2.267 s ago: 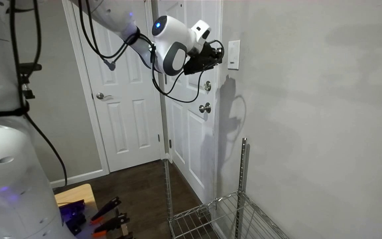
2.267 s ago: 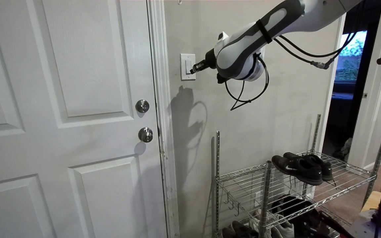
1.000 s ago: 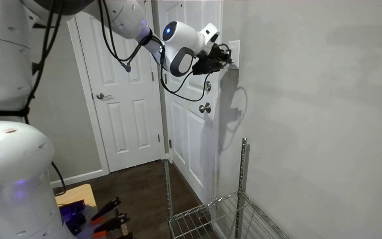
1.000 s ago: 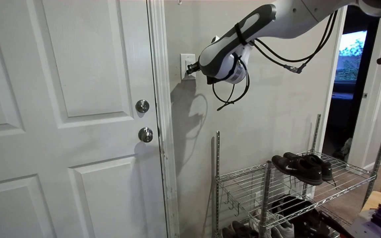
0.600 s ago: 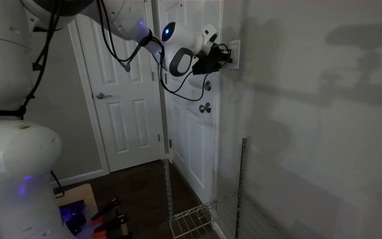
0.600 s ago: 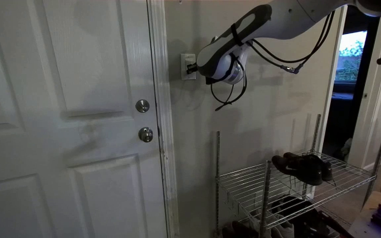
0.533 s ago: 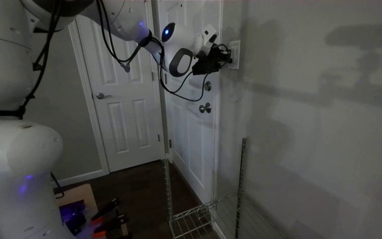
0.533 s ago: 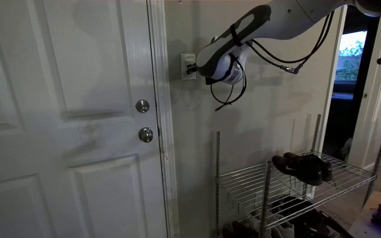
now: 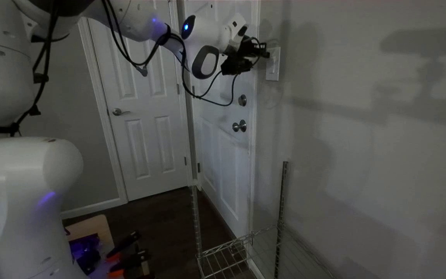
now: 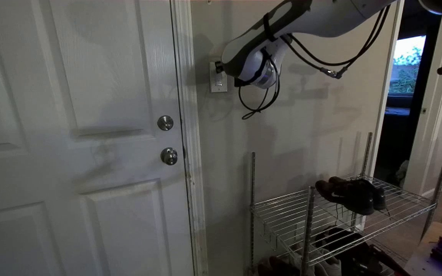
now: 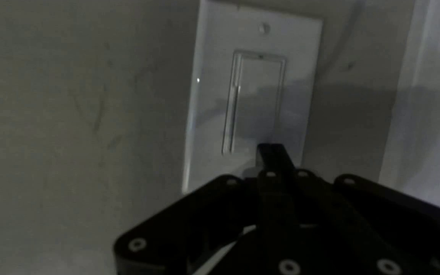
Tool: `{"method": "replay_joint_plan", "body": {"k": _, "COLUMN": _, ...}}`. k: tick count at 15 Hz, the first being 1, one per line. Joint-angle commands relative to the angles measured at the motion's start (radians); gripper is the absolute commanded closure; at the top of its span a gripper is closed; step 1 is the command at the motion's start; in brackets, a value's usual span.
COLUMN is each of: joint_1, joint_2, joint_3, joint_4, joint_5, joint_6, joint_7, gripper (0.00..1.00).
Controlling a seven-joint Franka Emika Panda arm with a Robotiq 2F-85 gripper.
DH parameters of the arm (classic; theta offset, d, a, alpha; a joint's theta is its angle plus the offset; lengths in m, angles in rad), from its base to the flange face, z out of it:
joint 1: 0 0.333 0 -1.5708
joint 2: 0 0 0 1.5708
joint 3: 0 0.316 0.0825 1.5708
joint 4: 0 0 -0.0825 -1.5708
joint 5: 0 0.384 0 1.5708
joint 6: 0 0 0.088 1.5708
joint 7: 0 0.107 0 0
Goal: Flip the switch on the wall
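The switch, a white upright plate with a rectangular rocker, shows in both exterior views [image 9: 273, 69] [image 10: 218, 85] on the grey-white wall [image 9: 347, 155], beside the door frame. In the wrist view the switch [image 11: 260, 88] fills the upper middle, tilted slightly; that picture seems upside down. My gripper [image 9: 267, 55] is at the plate's upper part and also shows in the exterior view [image 10: 218, 67], mostly behind the arm. In the wrist view its black fingertips [image 11: 269, 147] are together with nothing between them, over one end of the rocker. I cannot tell whether they touch it.
The white panelled door [image 10: 102, 165] with round metal knobs [image 10: 169, 156] is beside the switch. A wire rack [image 10: 282, 203] with black shoes [image 10: 347, 195] stands below along the wall. Black cables [image 9: 223, 102] hang from the arm. The room is dim.
The gripper moved in from beside the plate to its lower half, then rose to its upper part. The room went from bright to dim between about 1.0 and 0.6 s ago.
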Motion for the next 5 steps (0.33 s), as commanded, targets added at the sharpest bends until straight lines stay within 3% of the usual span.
{"method": "replay_joint_plan", "body": {"k": 1, "joint_1": 0.207, "joint_2": 0.05, "joint_3": -0.216, "joint_4": 0.055, "joint_5": 0.121, "joint_6": 0.003, "joint_7": 0.003, "gripper": 0.98}}
{"method": "replay_joint_plan", "body": {"k": 5, "joint_1": 0.358, "joint_2": 0.09, "joint_3": -0.353, "joint_4": 0.041, "joint_5": 0.195, "joint_6": 0.005, "joint_7": 0.037, "gripper": 0.99}}
